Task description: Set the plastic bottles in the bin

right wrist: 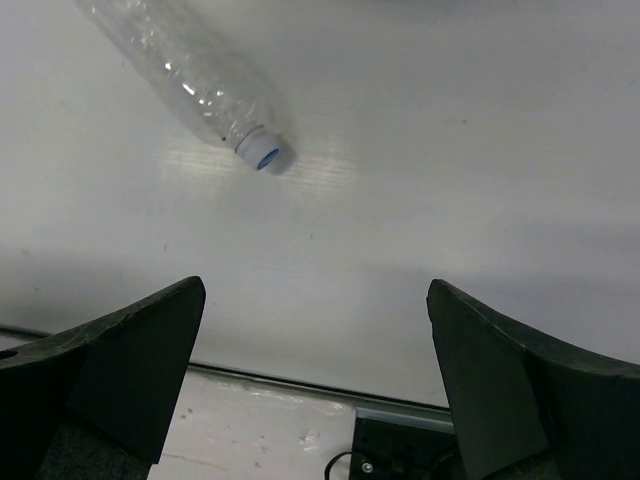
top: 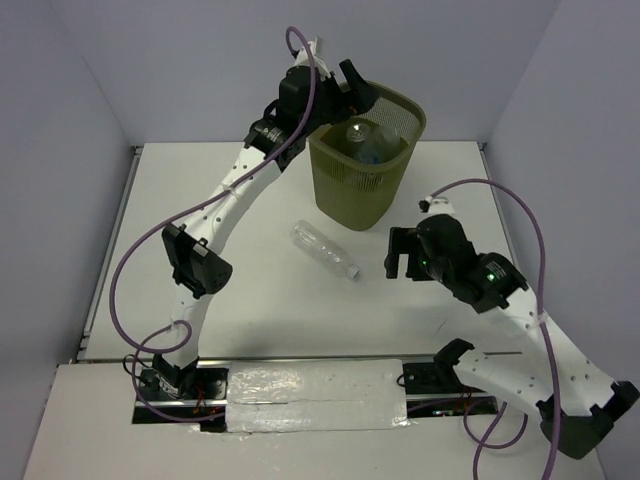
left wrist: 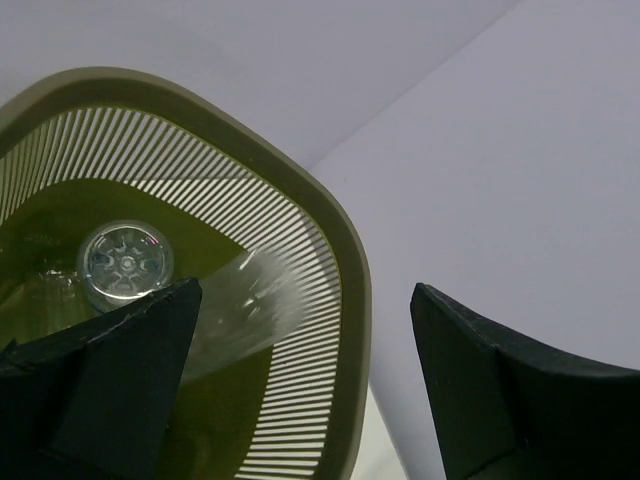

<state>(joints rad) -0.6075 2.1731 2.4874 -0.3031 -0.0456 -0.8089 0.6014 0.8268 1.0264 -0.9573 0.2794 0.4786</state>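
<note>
The olive-green mesh bin stands at the back of the table. Clear bottles lie inside it, one with a blue label; in the left wrist view a bottle's base and a blurred clear bottle body show inside the bin. My left gripper is open and empty, high over the bin's left rim. One clear bottle with a white cap lies on the table in front of the bin. My right gripper is open and empty, just right of its cap; in the right wrist view that bottle lies beyond the gripper.
Pale walls enclose the table on the left, back and right. A taped white strip and the arm bases run along the near edge. Purple cables loop beside both arms.
</note>
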